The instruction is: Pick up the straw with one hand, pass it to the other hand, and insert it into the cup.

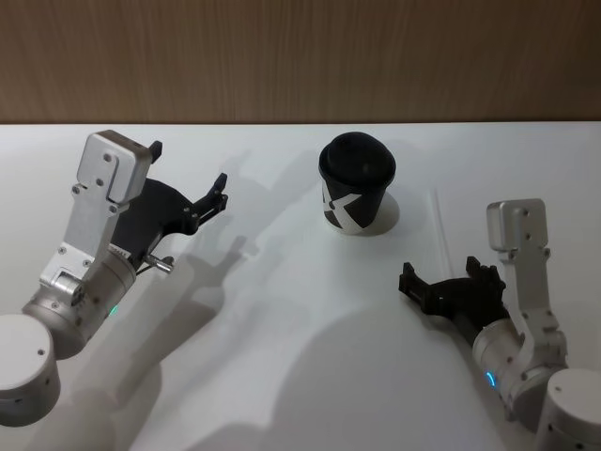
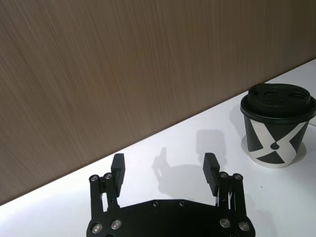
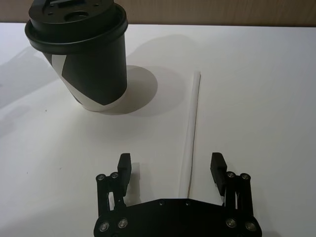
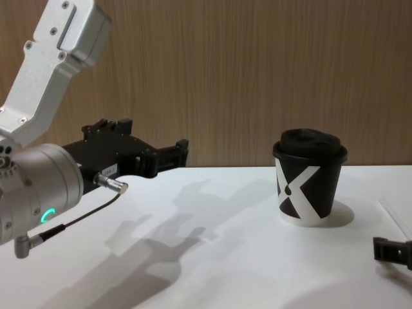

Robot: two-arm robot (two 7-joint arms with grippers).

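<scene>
hovering my right gripper (image 1: 447,274) low over the white table (image 1: 282,357), at abt 4 o'clock from the cup (image 1: 355,193) in the head view. fingers spread wide, nothing pinched. in the r wrist view the gripper (image 3: 171,163) straddles the near end of the straw (image 3: 193,118): that end lies betw the two fingers, closer to one of them, touching neither as far as i can see. the straw lies flat on the table, straight, running away from my fingers and passing just beside the cup (image 3: 84,54), apart from it.

in the head view the straw (image 1: 439,225) is a faint thin line at 3 o'clock of the cup, pointing roughly 12 to 6. chest view: it (image 4: 393,215) shows near the right edge, w/ my right gripper (image 4: 386,246) below it, close to the tabletop.

cup (image 4: 309,183) stands upright, black domed lid on, black w/ white x pattern, near the back of the table by the wood wall (image 1: 300,56).

my left gripper (image 1: 188,169) is at 9 o'clock of the cup, well apart from it, raised off the table in the chest view (image 4: 158,138). fingers spread, holding nothing; l wrist view (image 2: 164,163) confirms the gap, w/ the cup (image 2: 276,133) off to the side. green ring lit on the silver wrist.
</scene>
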